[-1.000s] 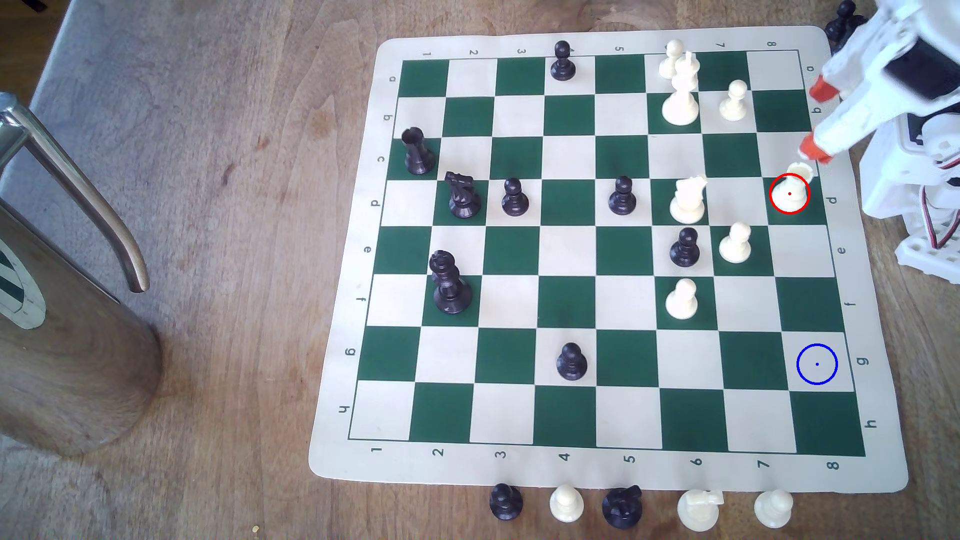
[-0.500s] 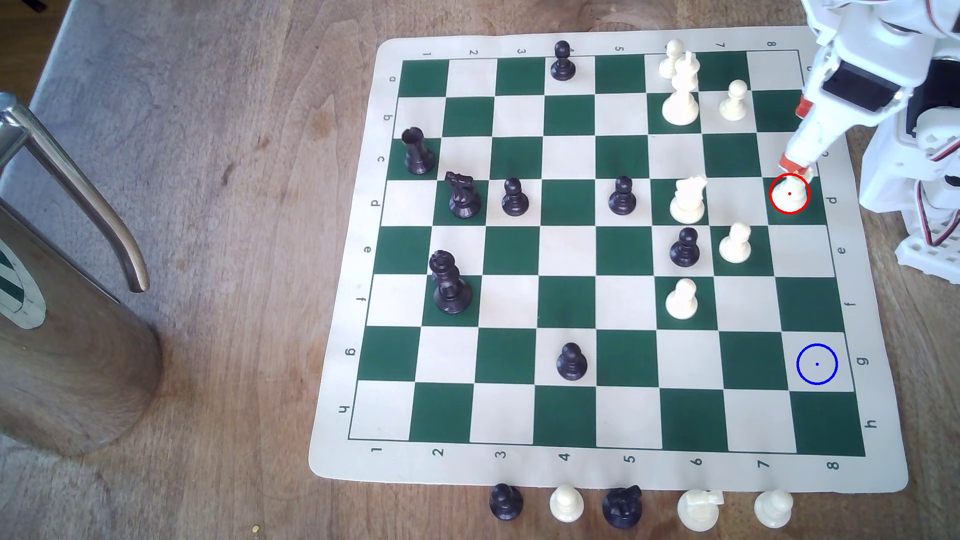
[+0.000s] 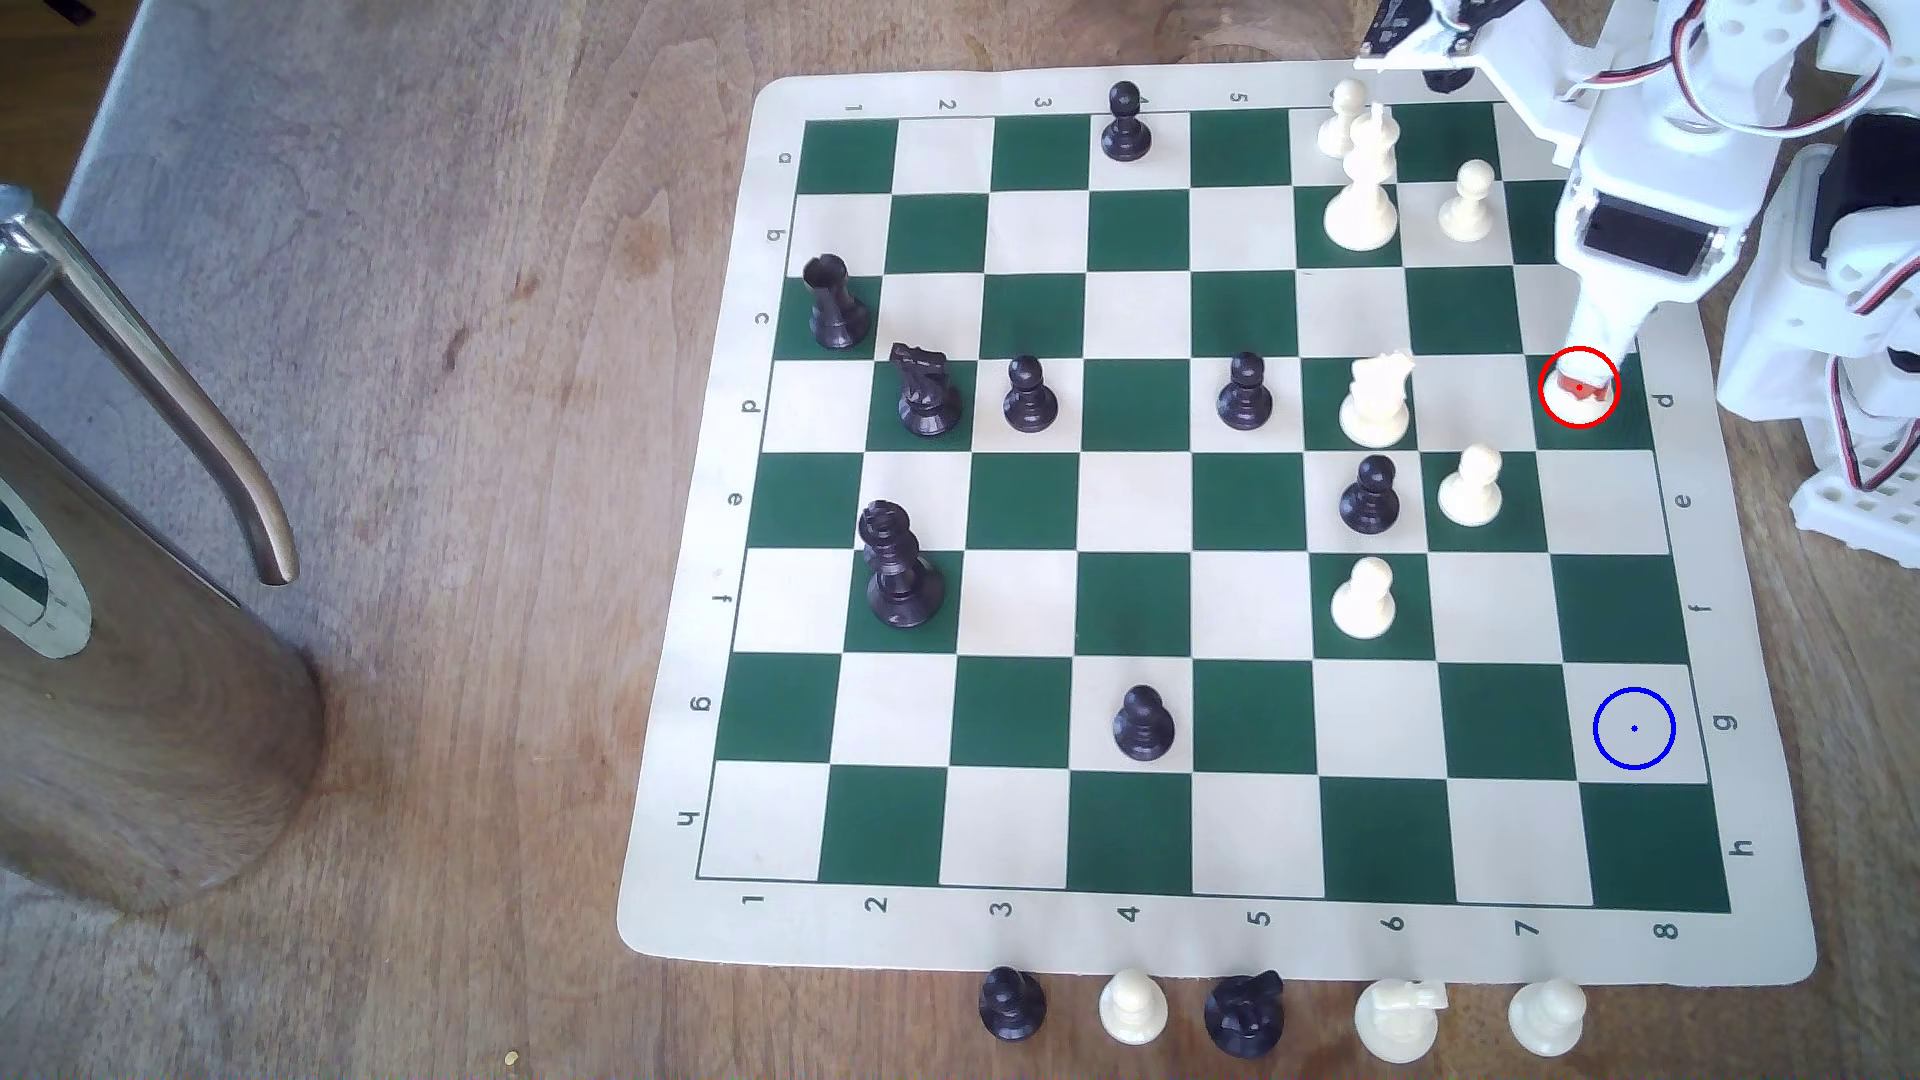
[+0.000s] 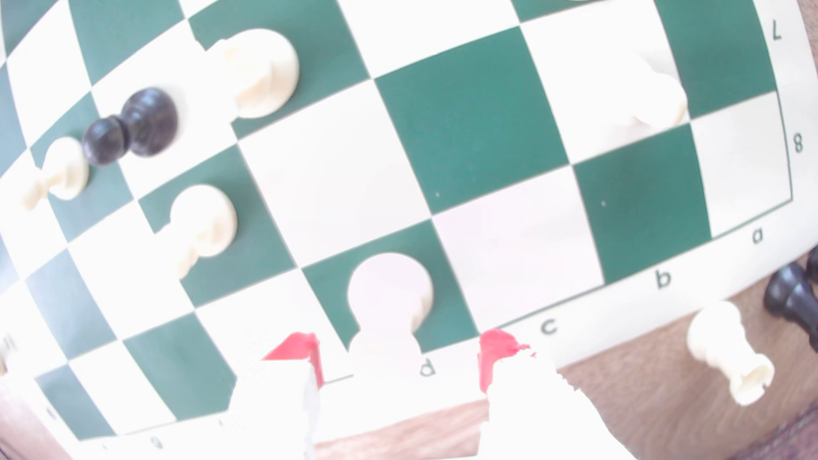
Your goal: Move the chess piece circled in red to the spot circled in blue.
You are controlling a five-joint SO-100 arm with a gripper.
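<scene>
Counter carries the board, w/ a metal jug off at the exterior view's left edge. Arm reaches in over the board's top-right corner in that view.

Change: a sec ago the gripper hung higher up, over the rook; half a sec ago its tip was just touching the rook's top edge. Now it's come down right over the piece, orange tips inside the red ring, rook mostly hidden under it.

Wrist view: gripper spread, one red pad each side of the rook, gaps both sides, so nothing pinched yet. Rook hasn't budged; upright on its dark d8 square, by the board's right edge.

Meaning: approach looks done, piece bracketed. Next prob. a squeeze, then lift and carry along the same edge to the blue spot on g8, three squares down. Path along that file looks free of pieces.
</scene>
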